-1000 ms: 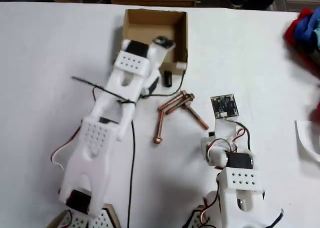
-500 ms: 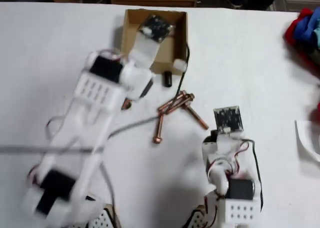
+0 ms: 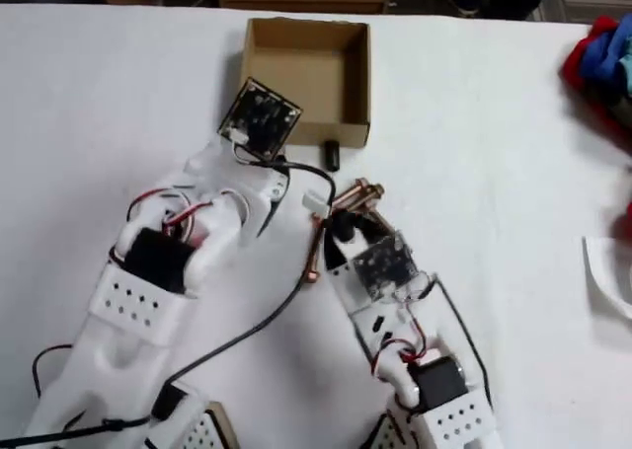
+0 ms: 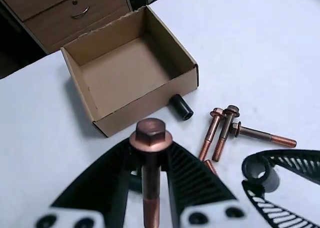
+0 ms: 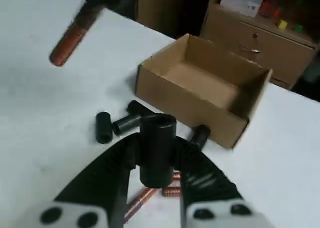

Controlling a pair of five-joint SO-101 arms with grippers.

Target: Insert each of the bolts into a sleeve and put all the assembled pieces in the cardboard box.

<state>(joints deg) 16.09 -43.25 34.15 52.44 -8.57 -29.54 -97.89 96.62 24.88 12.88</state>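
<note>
Coppery metal bolt (image 4: pixel 151 174) (sleeve (image 5: pixel 157 149) perhaps rubber)

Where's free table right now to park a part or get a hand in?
Bare table lies between the box and the cloth, and also left of the box. The box floor is bare too. It is crowded in front of the box: bolts, loose sleeves, the left gripper and the right gripper.

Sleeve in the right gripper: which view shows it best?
Right wrist view: the sleeve sits close up between the right gripper's jaws, side and open top visible. Left wrist view shows it farther off, end-on, bore facing the camera. High view shows a small dark shape at the arm's tip.
</note>
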